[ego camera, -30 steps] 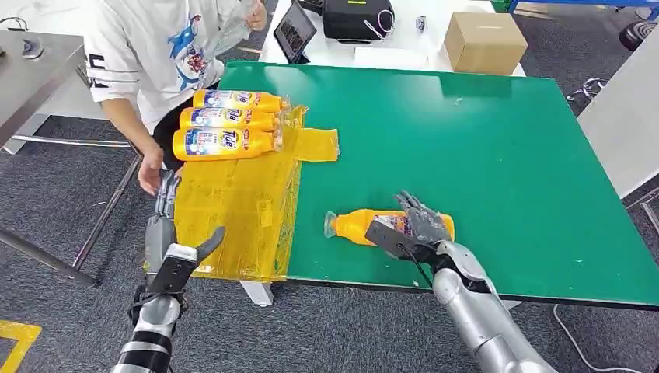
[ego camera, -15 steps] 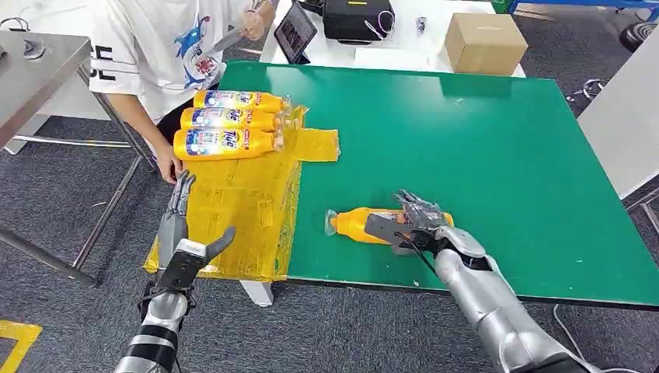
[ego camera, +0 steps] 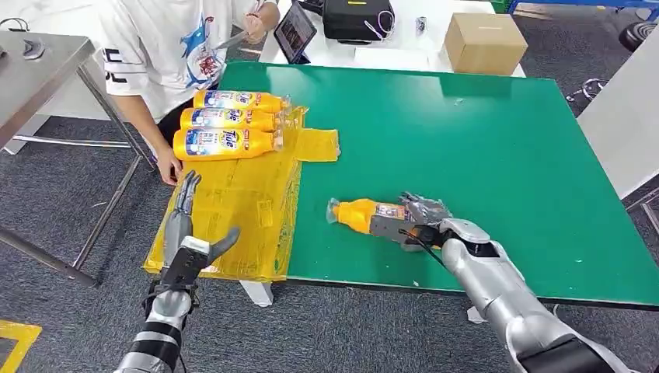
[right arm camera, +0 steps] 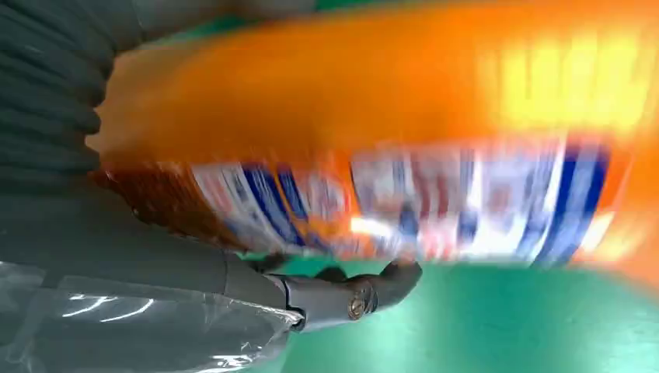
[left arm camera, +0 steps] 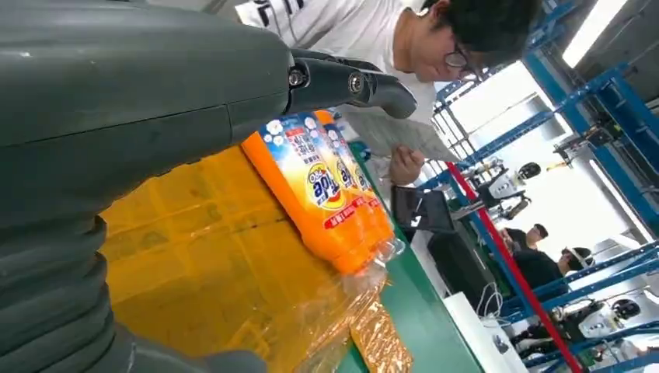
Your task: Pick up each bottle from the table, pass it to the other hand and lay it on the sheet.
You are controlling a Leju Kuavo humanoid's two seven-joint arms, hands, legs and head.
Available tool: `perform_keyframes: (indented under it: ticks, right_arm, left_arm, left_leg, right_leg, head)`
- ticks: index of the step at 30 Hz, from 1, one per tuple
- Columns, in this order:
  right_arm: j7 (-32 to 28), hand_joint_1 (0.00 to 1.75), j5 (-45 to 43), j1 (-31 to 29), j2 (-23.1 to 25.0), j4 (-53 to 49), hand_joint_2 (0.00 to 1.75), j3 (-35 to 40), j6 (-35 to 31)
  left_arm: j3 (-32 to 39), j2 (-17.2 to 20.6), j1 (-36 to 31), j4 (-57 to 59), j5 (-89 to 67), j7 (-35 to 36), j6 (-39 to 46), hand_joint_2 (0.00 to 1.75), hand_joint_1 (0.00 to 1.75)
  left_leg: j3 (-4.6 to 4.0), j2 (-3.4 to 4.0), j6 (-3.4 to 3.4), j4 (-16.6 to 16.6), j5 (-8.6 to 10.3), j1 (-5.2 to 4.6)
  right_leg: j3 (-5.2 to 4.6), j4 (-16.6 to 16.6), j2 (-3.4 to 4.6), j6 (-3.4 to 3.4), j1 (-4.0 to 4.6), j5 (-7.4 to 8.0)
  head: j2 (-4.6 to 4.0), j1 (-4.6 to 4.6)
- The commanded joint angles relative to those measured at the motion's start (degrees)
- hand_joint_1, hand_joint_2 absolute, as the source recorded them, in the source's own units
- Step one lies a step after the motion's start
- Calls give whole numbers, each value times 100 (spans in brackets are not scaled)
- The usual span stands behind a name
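bottle in play: orange bottle [ego camera: 365, 215] lies on its side on the green table [ego camera: 482, 148], cap end toward the sheet, near the table's front edge – not on the sheet yet
right hand: right hand [ego camera: 412, 221] wraps the label end of the bottle, fingers over the top, thumb on the near side – grasping it; right wrist view has the blurred orange body [right arm camera: 373, 116] pressed against the palm
why held there: grip sits on the base half, so the neck half stays free – my guess, that leaves room for the other hand to take it at the handover
right arm pose: silver forearm comes in low from the near right, wrist bent inward over the table edge
left hand: left hand [ego camera: 185, 233] released, holding nothing, fingers straight and pointing away from the robot, thumb spread to the side, over the near part of the sheet
why there: looks like it is waiting as receiver, palm turned toward the table side
sheet: yellow sheet [ego camera: 233, 210] covers the table's left end, with a flap out on the green
done bottles: three bottles [ego camera: 225, 122] lie side by side, touching, at the sheet's far end, caps toward the green; left wrist view sees them [left arm camera: 326, 186] close ahead
stage: judged as pickup – handover not yet begun, hands well apart
bystander: person [ego camera: 171, 47] in white shirt stands at the far left corner, one hand by the sheet's edge
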Motion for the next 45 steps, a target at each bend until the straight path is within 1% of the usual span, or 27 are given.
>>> perform_keyframes:
  ticks: [1,5,7,8,11,12,15,17,19,20,22,26,27,28,29,30,31,32,33,35,36,38,39,40,41,43,45]
  right_arm:
    - [-64,175,-37,-154,-112,642,175,608,214]
    - [-132,175,-82,-60,-81,680,175,720,198]
    - [-241,175,-230,70,-13,594,175,680,-100]
    - [-278,175,-371,212,52,467,175,556,-384]
    - [-254,175,-367,251,84,440,175,567,-422]
    - [-254,175,-367,251,84,440,175,567,-422]
    - [-263,175,-368,245,64,415,175,570,-418]
    - [-267,175,-367,240,45,399,175,573,-419]
    - [-376,175,-649,525,159,22,175,183,-1000]
    - [-497,175,-872,814,295,-404,175,-136,-1325]
    - [-364,175,-814,909,346,-593,175,-125,-1355]
    - [-364,175,-815,908,319,-604,175,-136,-1355]
    - [-532,175,-956,1075,395,-886,175,-415,-1658]
    - [-594,175,-989,1174,469,-1051,175,-544,-1755]
    - [-933,175,-1102,1512,733,-1704,175,-1037,-2423]
    - [-986,175,-1086,1700,843,-2154,175,-1206,-2621]
    - [-1211,175,-1208,1892,1002,-2608,175,-1437,-2887]
    - [-1226,175,-1216,1960,1033,-2797,175,-1474,-2939]
    - [-1380,175,-1302,2051,1113,-3028,175,-1582,-3118]
    - [-1683,175,-1413,2306,1253,-3586,175,-1787,-3464]
    - [-1905,175,-1537,2434,1369,-3824,175,-1940,-3747]
    - [-2217,175,-1809,2586,1513,-4108,175,-2133,-4023]
    - [-2344,175,-1771,2640,1542,-4199,175,-2180,-4221]
    - [-2497,175,-1836,2697,1592,-4286,175,-2248,-4400]
    - [-2872,175,-1979,2788,1677,-4372,175,-2361,-4767]
    - [-2884,175,-1983,2838,1645,-4365,175,-2369,-4776]
    - [-2972,175,-2010,2828,1660,-4196,175,-2413,-4810]
  left_arm:
    - [-22,-25,-308,571,55,22,-38,175,0]
    - [-72,-43,-360,681,48,22,-62,175,0]
    - [-139,-63,-381,723,62,22,-110,175,0]
    - [-148,-90,-375,729,93,22,-167,175,0]
    - [-154,-104,-364,720,86,22,-160,175,0]
    - [-154,-104,-364,720,86,22,-160,175,0]
    - [-156,-101,-358,714,88,22,-163,175,0]
    - [-152,-96,-359,713,91,22,-167,175,0]
    - [-149,-121,-322,679,54,22,-265,175,0]
    - [-116,-176,-270,603,36,31,-346,175,0]
    - [-106,-207,-227,535,38,42,-387,175,0]
    - [-103,-202,-228,530,38,42,-389,175,0]
    - [-84,-224,-194,469,46,42,-447,175,0]
    - [-94,-242,-160,410,34,42,-493,175,0]
    - [-105,-310,-43,188,65,85,-619,175,0]
    - [-137,-348,46,37,104,151,-726,175,0]
    - [-188,-382,118,-123,158,219,-832,175,0]
    - [-214,-404,146,-180,204,256,-907,175,0]
    - [-250,-423,181,-258,262,298,-984,175,0]
    - [-398,-473,291,-508,544,475,-1277,175,0]
    - [-471,-513,329,-614,712,580,-1398,175,0]
    - [-692,-494,392,-818,1151,770,-1652,175,0]
    - [-805,-469,402,-877,1354,867,-1761,175,0]
    - [-902,-454,398,-917,1554,928,-1922,175,0]
    - [-1064,-391,374,-939,1879,1059,-2380,175,0]
    - [-1191,-388,353,-951,1959,1123,-2348,175,0]
    - [-1317,-324,326,-872,2138,1160,-2343,175,0]
  left_leg:
    - [21,-11,-10,-5,-3,8]
    - [25,-13,-11,-6,-2,11]
    - [24,-9,-9,-7,-2,8]
    - [36,-14,-13,-12,-3,12]
    - [45,-12,-14,-15,-3,13]
    - [31,-7,-9,-6,-3,10]
    - [31,2,-10,-6,-3,9]
    - [37,-5,-12,-9,-2,12]
    - [41,-4,-13,-10,-2,13]
    - [38,-1,-11,-7,-3,11]
    - [49,-4,-13,-14,-4,15]
    - [39,13,-12,-5,-8,12]
    - [40,14,-11,-6,-7,9]
    - [45,10,-15,-6,-8,14]
    - [38,8,-11,-5,-4,10]
    - [45,8,-16,-10,-7,14]
    - [38,10,-14,-5,-7,14]
    - [36,16,-14,-4,-10,15]
    - [41,16,-18,-5,-13,18]
    - [11,15,-9,1,-8,5]
    - [15,22,-16,6,-21,12]
    - [-3,0,-9,1,-8,6]
    - [5,-4,-12,5,-16,8]
    - [-6,-9,-9,2,-11,7]
    - [4,-9,-12,4,-18,10]
    - [2,-13,-12,4,-16,10]
    - [-17,-9,-8,0,-6,5]
  right_leg:
    - [27,-9,-4,-10,7,-4]
    - [32,-12,-7,-11,10,-3]
    - [28,-12,-5,-8,8,-3]
    - [41,-19,-7,-13,12,-4]
    - [48,-21,-6,-13,12,-5]
    - [33,-11,-4,-9,10,-3]
    - [28,-10,5,-8,8,-1]
    - [35,-13,-1,-11,11,-2]
    - [38,-15,1,-13,12,-1]
    - [36,-13,3,-10,10,-2]
    - [48,-21,1,-13,14,-3]
    - [36,-8,17,-10,10,-2]
    - [33,-6,17,-9,7,-3]
    - [41,-10,17,-14,12,-4]
    - [32,-6,13,-10,9,-2]
    - [38,-11,15,-15,12,-5]
    - [33,-9,16,-12,12,-3]
    - [29,-8,22,-13,14,-4]
    - [34,-9,24,-16,16,-7]
    - [6,5,23,-8,4,-4]
    - [8,9,33,-14,9,-14]
    - [-5,5,7,-7,5,-8]
    - [4,8,6,-10,6,-17]
    - [-4,6,-2,-8,5,-13]
    - [6,6,0,-11,8,-19]
    - [5,4,-3,-11,8,-18]
    - [-16,1,-2,-8,3,-8]
  head:
    - [0,-2]
    - [0,-2]
    - [0,-2]
    - [0,-2]
    - [0,-2]
    - [0,0]
    - [0,-2]
    - [0,-2]
    - [0,-2]
    - [0,-2]
    - [0,-2]
    - [0,-4]
    - [0,-2]
    - [0,-2]
    - [0,-4]
    - [0,-2]
    - [0,-2]
    - [0,0]
    - [0,0]
    - [0,-2]
    - [0,-4]
    - [0,-2]
    - [0,-2]
    - [0,-2]
    - [0,-4]
    - [0,-2]
    - [0,-2]
